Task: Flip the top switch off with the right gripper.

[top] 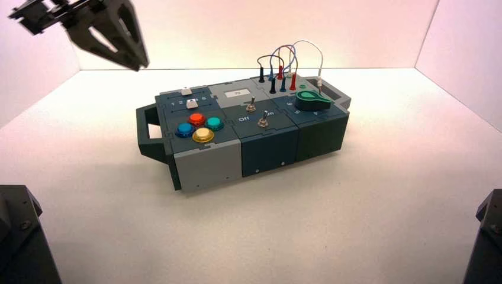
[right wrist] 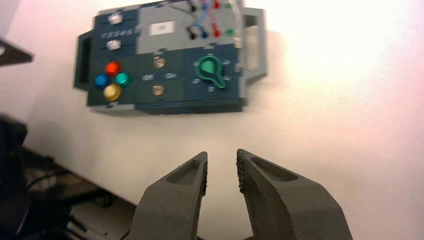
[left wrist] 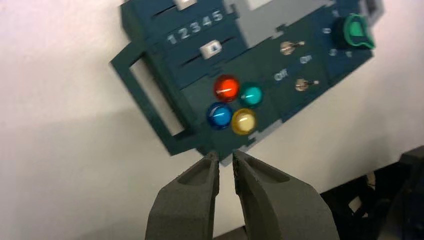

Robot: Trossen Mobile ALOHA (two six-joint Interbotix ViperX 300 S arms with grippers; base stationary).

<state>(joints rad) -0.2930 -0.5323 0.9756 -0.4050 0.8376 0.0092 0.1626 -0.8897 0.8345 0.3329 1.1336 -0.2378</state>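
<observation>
The top switch [top: 251,105] is a small silver toggle on the dark blue Off/On tile, beside the grey white-labelled tile [top: 237,92]. It also shows in the right wrist view [right wrist: 159,62] and the left wrist view [left wrist: 286,47], where its lever leans toward the "On" side. My right gripper [right wrist: 221,154] is open and empty, well in front of the box and far from the switch; it is out of the high view. My left gripper [top: 139,64] hangs high at the back left, empty, its fingers [left wrist: 200,185] nearly together.
An identical toggle [top: 262,122] stands near the box's front edge. Four coloured buttons [top: 199,126] sit left of the switches, a green knob [top: 312,100] to their right, plugged wires [top: 283,71] behind. Dark arm parts fill the bottom corners [top: 488,236].
</observation>
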